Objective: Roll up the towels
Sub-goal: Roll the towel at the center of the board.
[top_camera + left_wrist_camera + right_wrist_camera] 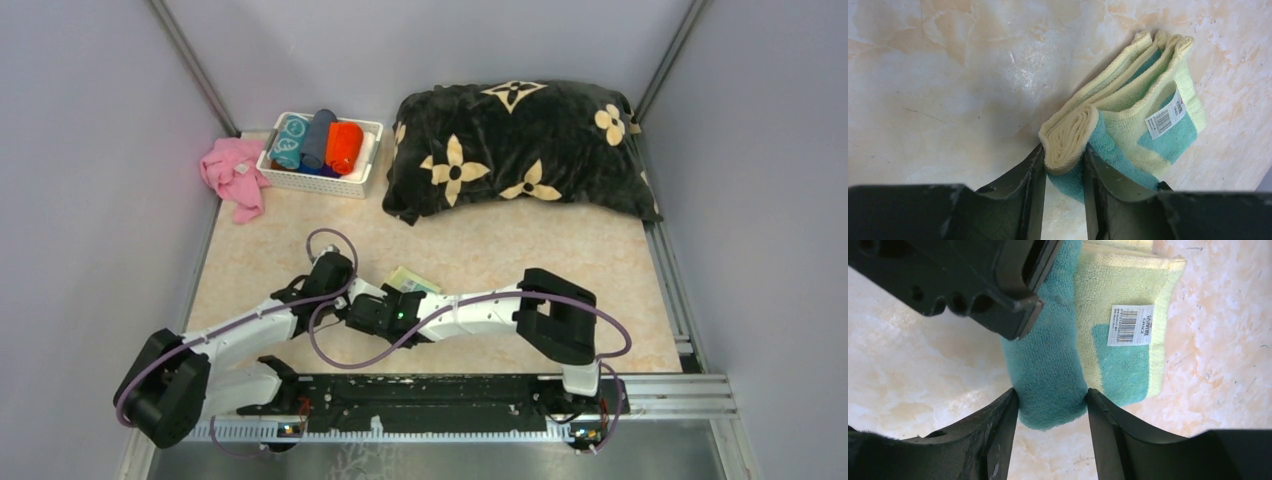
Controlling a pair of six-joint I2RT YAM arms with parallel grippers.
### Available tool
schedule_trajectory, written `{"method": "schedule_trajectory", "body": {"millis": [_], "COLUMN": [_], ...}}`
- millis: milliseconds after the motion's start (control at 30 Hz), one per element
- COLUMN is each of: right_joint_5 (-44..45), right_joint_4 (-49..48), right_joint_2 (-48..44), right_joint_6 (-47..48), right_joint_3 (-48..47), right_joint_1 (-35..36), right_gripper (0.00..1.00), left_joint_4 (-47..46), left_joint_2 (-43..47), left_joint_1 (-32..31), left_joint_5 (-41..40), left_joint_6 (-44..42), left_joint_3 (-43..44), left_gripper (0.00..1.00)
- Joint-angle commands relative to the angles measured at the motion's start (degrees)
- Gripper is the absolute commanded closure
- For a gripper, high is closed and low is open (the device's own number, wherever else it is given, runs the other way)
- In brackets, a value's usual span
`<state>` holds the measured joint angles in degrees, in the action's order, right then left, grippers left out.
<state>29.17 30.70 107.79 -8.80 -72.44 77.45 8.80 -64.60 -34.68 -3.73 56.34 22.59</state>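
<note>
Left gripper pinches the half-rolled pale yellow-and-teal terry towel, lying well short of the white plastic basket, evidently keeping the coil tight, while the right gripper flanks it with 2 fingers, clamping unclear.

A beige marbled bench fills the middle, shut in by plain grey walls. At 1 o'clock, near the far wall, lies a big black plush cushion with cream flower shapes. At 11 o'clock stands a white slotted plastic basket, just beside the cushion's left end. A crumpled pink cloth lies against the basket's left side, toward 10 o'clock. At 6 o'clock a long black rail runs along the near edge.
</note>
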Motion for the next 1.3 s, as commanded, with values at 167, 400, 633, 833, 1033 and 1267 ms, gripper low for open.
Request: {"method": "schedule_trajectory", "body": {"millis": [167, 400, 633, 833, 1033, 1267], "right_joint_5": [-2.09, -5.5, -10.35, -25.42, -49.19, -70.89], "right_joint_4": [-2.13, -2.36, -3.57, -10.37, -28.33, -43.96], "right_joint_2": [-0.09, 1.81, 0.42, -4.64, -10.65, -6.86], "right_joint_6": [4.42, 3.35, 2.17, -0.93, -7.53, -20.28], "right_joint_3": [-1.67, 0.47, 2.88, 9.27, 21.12, 29.27], "right_joint_1": [0.07, 0.07, 0.15, -4.92, -15.68, -28.39], "right_gripper": [0.46, 0.55, 0.81, 0.99, 1.0, 1.0], "left_joint_4": [4.3, 4.3, 4.49, 6.57, 7.71, 2.89], "left_joint_2": [-2.49, -2.52, -3.41, 1.33, 9.25, 17.36], "left_joint_1": [-0.24, -0.22, -0.26, -0.22, 0.04, 0.13], "left_joint_5": [-2.34, -2.42, -1.64, -2.09, -0.54, 4.88], "left_joint_6": [-2.52, -2.49, -2.57, -2.13, -1.63, 0.77], "left_joint_3": [0.88, 1.06, 2.15, 2.35, 0.89, -4.2], "left_gripper": [0.63, 0.63, 0.59, 0.45, 0.35, 0.31]}}
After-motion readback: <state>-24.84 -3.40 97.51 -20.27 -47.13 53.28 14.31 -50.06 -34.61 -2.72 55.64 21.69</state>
